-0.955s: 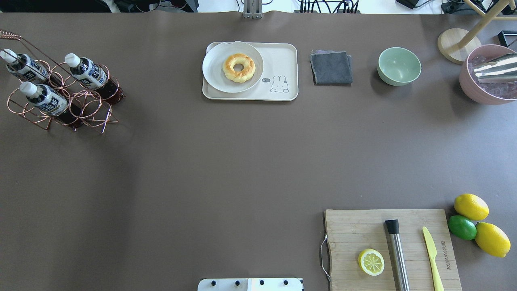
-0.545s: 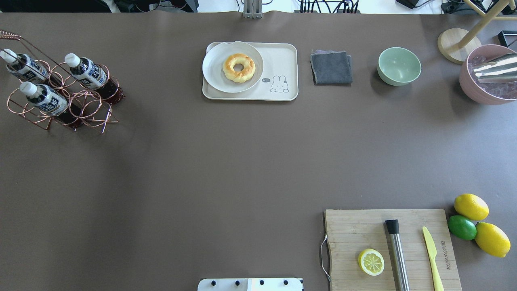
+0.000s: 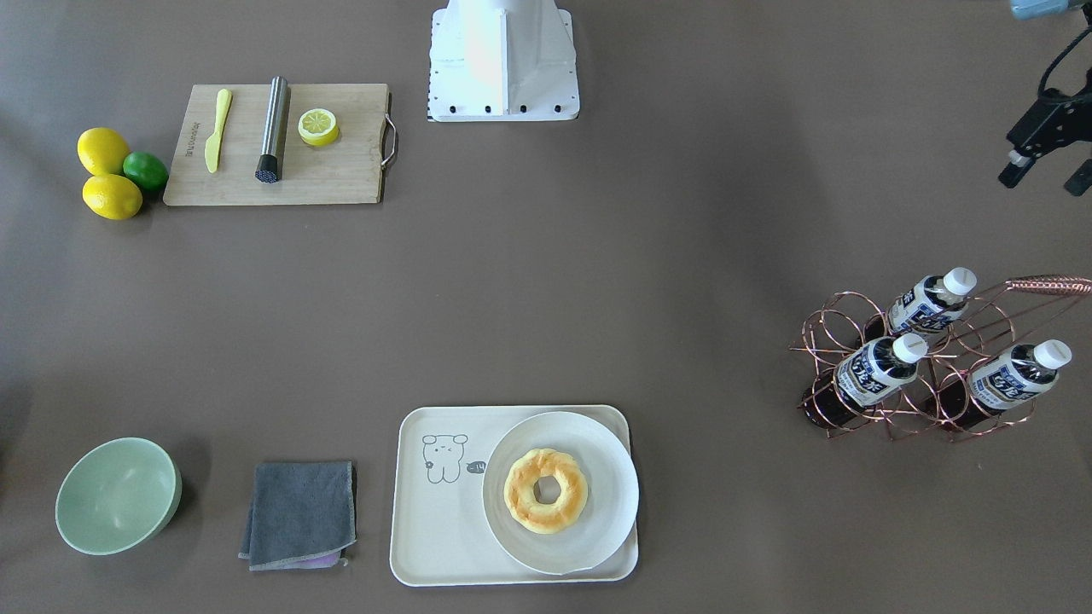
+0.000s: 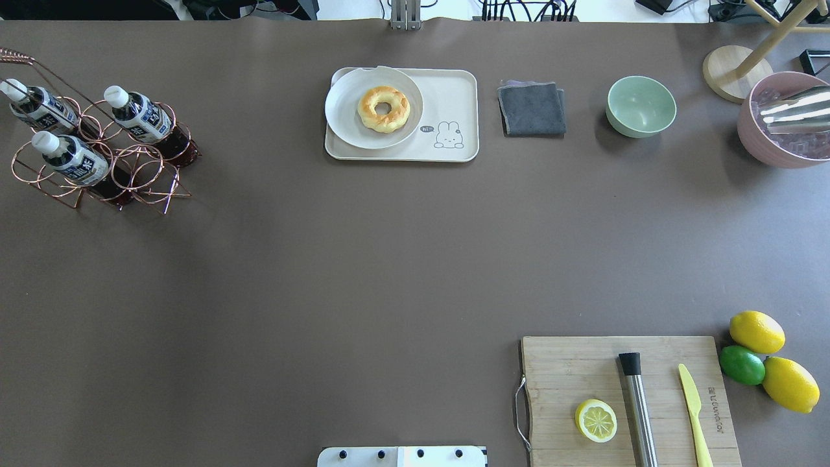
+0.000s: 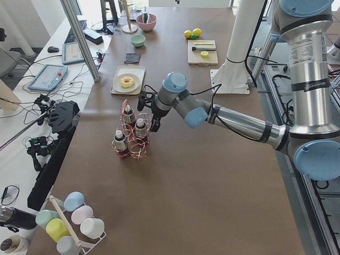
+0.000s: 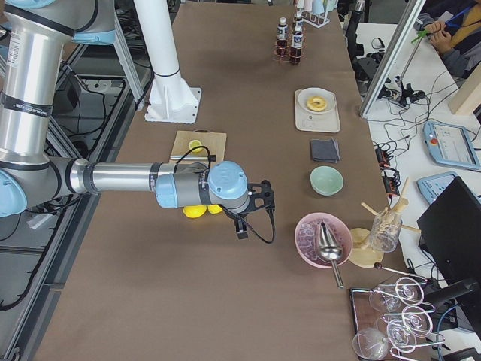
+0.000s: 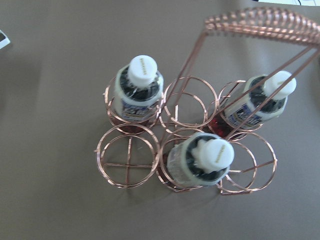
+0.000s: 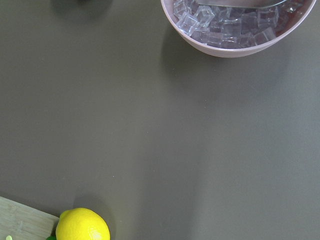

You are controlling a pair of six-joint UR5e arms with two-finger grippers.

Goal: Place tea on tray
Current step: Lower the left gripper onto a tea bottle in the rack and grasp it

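Three tea bottles (image 4: 136,117) with white caps stand tilted in a copper wire rack (image 4: 146,175) at the table's far left; they also show in the left wrist view (image 7: 139,95) and the front view (image 3: 879,368). The cream tray (image 4: 454,91) lies at the far middle and carries a plate (image 4: 343,123) with a donut (image 4: 384,109). My left gripper (image 3: 1045,170) hangs open and empty above the rack, on the robot's side of it (image 5: 149,114). My right gripper (image 6: 252,214) shows only in the right side view, near the ice bowl; it is open.
A grey cloth (image 4: 532,108) and a green bowl (image 4: 640,106) lie right of the tray. A pink bowl of ice (image 4: 781,123) stands at the far right. A cutting board (image 4: 557,363) with half a lemon, a muddler and a knife is near right, lemons (image 4: 757,331) beside it.
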